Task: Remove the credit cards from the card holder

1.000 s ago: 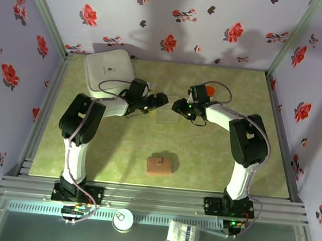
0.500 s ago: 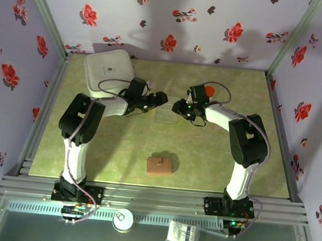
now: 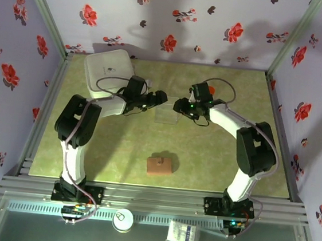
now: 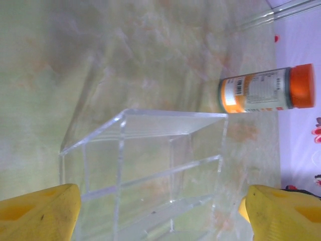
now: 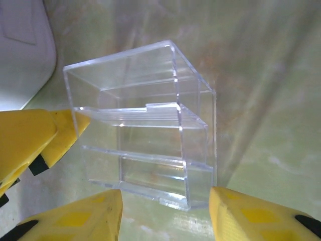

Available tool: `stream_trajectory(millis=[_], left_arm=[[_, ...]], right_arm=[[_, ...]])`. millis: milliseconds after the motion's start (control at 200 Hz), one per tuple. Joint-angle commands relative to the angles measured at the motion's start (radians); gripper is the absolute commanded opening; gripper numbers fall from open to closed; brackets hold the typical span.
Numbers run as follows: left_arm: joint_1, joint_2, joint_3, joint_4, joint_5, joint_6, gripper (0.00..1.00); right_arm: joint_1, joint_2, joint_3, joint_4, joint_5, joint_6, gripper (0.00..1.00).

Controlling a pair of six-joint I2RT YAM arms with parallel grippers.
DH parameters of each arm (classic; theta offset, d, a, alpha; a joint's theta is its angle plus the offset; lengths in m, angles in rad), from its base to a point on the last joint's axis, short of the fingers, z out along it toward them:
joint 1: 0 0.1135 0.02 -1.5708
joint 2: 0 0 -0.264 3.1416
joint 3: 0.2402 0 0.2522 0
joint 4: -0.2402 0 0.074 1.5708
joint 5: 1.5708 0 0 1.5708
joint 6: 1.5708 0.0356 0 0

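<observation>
The card holder (image 3: 160, 165), a small tan wallet, lies alone on the mat near the front, far from both grippers. The credit cards are hidden. At mid-table, both grippers face a clear plastic box (image 3: 166, 115). My left gripper (image 3: 161, 97) is open, its yellow fingers standing wide on either side of the clear box (image 4: 150, 150). From the right, my right gripper (image 3: 178, 105) is open, with the box (image 5: 145, 125) just beyond its fingertips and nothing between them. One finger of the left gripper (image 5: 45, 135) reaches the box's far side in the right wrist view.
A big white square container (image 3: 108, 72) stands at the back left, beside the left arm. An orange-lidded bottle (image 3: 210, 90) lies behind the right gripper, also seen past the box in the left wrist view (image 4: 266, 93). Floral walls close in the mat.
The right arm's elbow has swung out to the right while its gripper stayed by the clear box. The left gripper has edged slightly toward the back. The card holder has not moved.
</observation>
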State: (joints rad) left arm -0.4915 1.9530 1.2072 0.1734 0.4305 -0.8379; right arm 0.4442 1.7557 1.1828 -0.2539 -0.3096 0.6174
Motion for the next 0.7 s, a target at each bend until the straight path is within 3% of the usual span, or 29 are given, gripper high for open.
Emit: stream_trajectory(millis=[0,345,695], left_arm=[[0.011,-0.094,-0.024,-0.072,0.000,0.079,0.86],[0.000,-0.295,-0.137,-0.258,0.005,0.207,0.86],[-0.060,-0.419,-0.259,-0.380,0.025,0.253,0.85]], right_arm=[[0.017,-0.084,-0.017,-0.079,0.046,-0.043,0.50],[0.143,-0.259,-0.132,-0.185,0.069,-0.043,0.53],[0.446,-0.409,-0.337,-0.201,0.127,0.117,0.54]])
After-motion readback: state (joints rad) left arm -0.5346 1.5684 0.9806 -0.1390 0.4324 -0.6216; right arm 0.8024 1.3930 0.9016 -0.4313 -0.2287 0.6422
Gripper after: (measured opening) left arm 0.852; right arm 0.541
